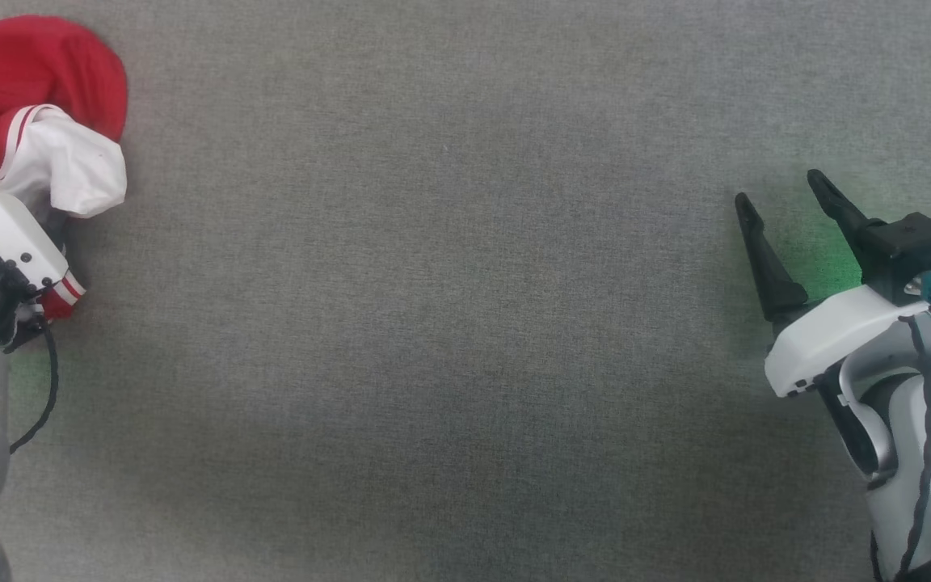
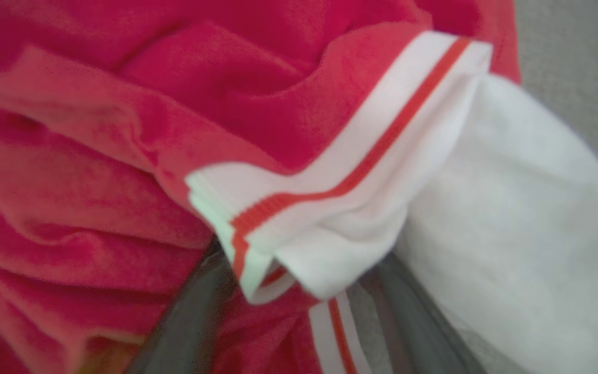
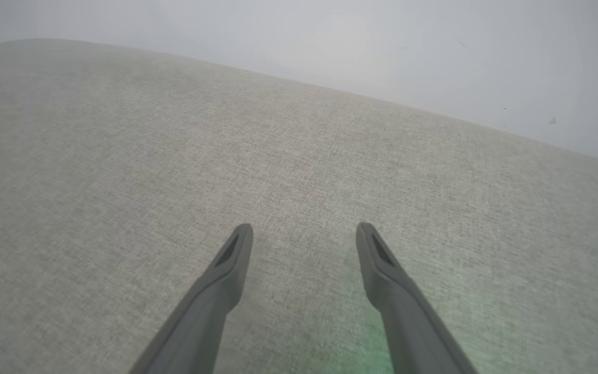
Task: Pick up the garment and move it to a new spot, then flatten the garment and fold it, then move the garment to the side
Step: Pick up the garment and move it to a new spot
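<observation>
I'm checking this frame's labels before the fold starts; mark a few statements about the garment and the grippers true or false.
1. The right gripper is open with nothing between its fingers. True.
2. The garment lies in the middle of the grey surface. False: it sits at the far left of the head view, beside the left arm.
3. The garment is spread out flat. False: it is bunched up in folds.
4. The left gripper is in among the fabric, with the white cuff draped between its spread fingers. True.
</observation>
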{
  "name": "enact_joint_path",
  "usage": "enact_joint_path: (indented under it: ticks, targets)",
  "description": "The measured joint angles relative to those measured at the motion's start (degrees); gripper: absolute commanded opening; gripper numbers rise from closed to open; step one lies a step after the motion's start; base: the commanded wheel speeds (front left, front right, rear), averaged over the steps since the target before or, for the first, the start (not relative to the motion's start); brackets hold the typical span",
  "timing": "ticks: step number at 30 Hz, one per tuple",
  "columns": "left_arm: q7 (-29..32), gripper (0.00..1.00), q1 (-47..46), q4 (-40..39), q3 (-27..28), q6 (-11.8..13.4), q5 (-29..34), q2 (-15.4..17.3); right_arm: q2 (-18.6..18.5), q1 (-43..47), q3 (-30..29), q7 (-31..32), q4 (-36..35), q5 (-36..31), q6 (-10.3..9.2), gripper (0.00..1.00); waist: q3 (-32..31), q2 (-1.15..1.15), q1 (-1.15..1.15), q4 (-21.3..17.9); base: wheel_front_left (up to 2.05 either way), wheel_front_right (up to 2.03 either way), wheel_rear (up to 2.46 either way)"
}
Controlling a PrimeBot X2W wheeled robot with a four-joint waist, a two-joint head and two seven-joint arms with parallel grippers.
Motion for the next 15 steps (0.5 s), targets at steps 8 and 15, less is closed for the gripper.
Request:
enact_joint_path:
  ticks: [8,15]
  targets:
    - [-6.17,0.0,-0.31,1.42,-1.52,-0.27,0.8,0.93,0.43,1.71,-2.04,-0.2,0.32,-0.07,0.0,1.0,-2.75,0.0,0.0,0.26,0.0,0.0,0.0]
    - [-13.36,0.0,-1.11,-1.05,-3.28,-1.4,2.19,4.48,1.56,3.48,-2.85,-1.57,2.2,0.0,0.0,1.0,-7.78,0.0,0.0,1.05,0.0,0.0,0.0]
